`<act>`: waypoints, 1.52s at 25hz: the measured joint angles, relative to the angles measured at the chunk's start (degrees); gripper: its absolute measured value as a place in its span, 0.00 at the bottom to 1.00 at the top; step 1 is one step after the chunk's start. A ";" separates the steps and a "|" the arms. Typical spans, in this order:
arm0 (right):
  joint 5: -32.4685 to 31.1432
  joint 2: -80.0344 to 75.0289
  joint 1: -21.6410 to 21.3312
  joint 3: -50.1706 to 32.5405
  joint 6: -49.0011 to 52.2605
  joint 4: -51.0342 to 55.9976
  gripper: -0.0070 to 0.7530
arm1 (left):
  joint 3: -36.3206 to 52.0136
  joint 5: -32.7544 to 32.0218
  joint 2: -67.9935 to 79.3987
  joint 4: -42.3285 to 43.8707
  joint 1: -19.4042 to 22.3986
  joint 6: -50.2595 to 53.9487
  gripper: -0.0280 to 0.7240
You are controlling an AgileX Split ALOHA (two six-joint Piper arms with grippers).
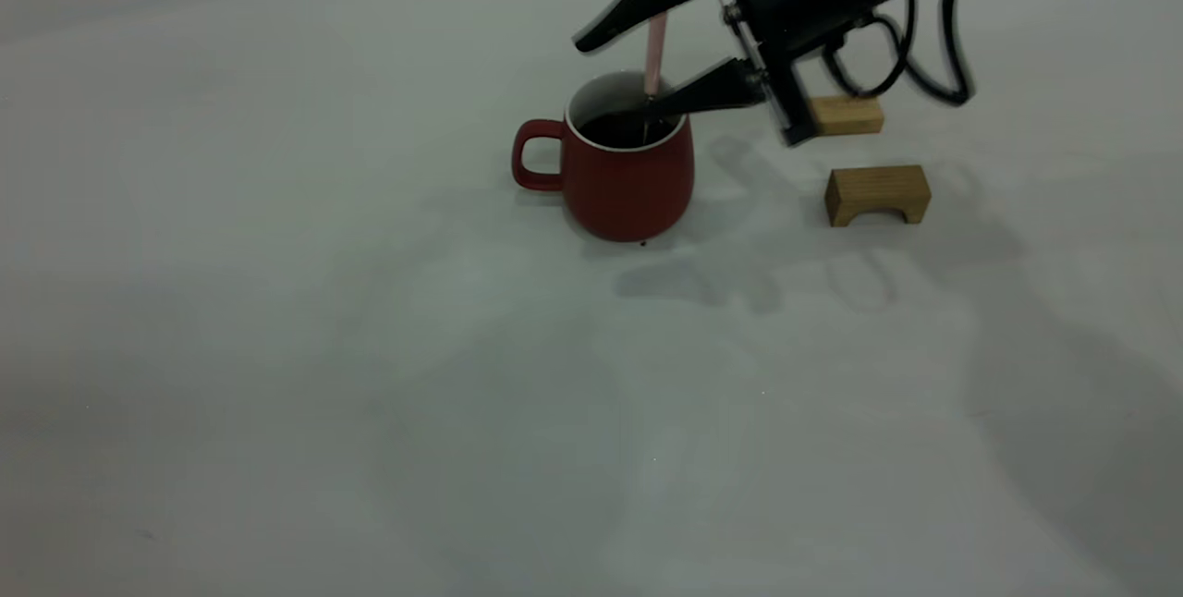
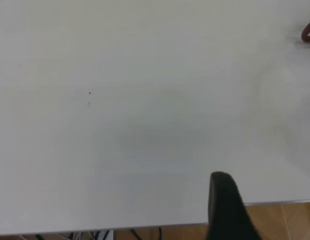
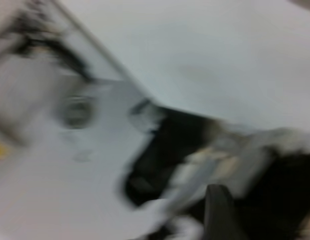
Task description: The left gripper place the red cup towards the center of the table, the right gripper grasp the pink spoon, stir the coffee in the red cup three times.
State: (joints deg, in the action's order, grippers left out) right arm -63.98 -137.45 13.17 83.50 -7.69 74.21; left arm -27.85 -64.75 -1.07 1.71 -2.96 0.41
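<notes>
The red cup [image 1: 628,181] stands on the table [image 1: 277,347] a little right of the middle, its handle to the left. Dark coffee [image 1: 612,128] fills it. The pink spoon [image 1: 654,52] stands nearly upright in the coffee, pale pink handle up. My right gripper [image 1: 619,75] hovers over the cup, open, with one jaw on each side of the spoon's handle and neither pressing on it. My left gripper [image 2: 269,215] is out of the exterior view. It hangs open over the table's edge, one finger [image 2: 225,205] showing. A sliver of the red cup [image 2: 309,32] shows far from it.
Two wooden blocks lie right of the cup: an arch-shaped one [image 1: 878,192] in front and a flat one [image 1: 846,115] behind, partly under the right arm. Black cables [image 1: 924,61] hang from that arm. A wooden floor [image 2: 285,220] lies past the table's edge.
</notes>
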 joint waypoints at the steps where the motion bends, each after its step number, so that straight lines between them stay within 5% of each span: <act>1: 0.69 1.57 0.00 0.00 -0.14 -4.82 0.61 | 0.00 0.00 0.00 0.00 0.00 0.00 0.68; 10: 5.01 18.38 0.00 -0.11 -0.36 -44.34 0.33 | 0.00 0.00 0.00 0.00 0.00 0.00 0.68; 18: -5.11 38.05 0.00 -0.74 -0.02 -69.92 0.26 | 0.00 0.00 0.00 0.00 0.00 0.00 0.68; 33: -6.51 75.53 -0.11 -24.15 6.20 -79.51 0.27 | 0.00 0.00 0.00 0.00 0.00 0.00 0.68; 38: -6.96 94.63 -10.18 -31.57 7.11 -74.98 0.28 | 0.00 0.00 0.00 0.00 0.00 0.00 0.68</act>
State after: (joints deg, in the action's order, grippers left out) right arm -70.94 -42.82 2.99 51.92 -0.58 -0.77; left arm -27.85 -64.75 -1.07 1.71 -2.96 0.41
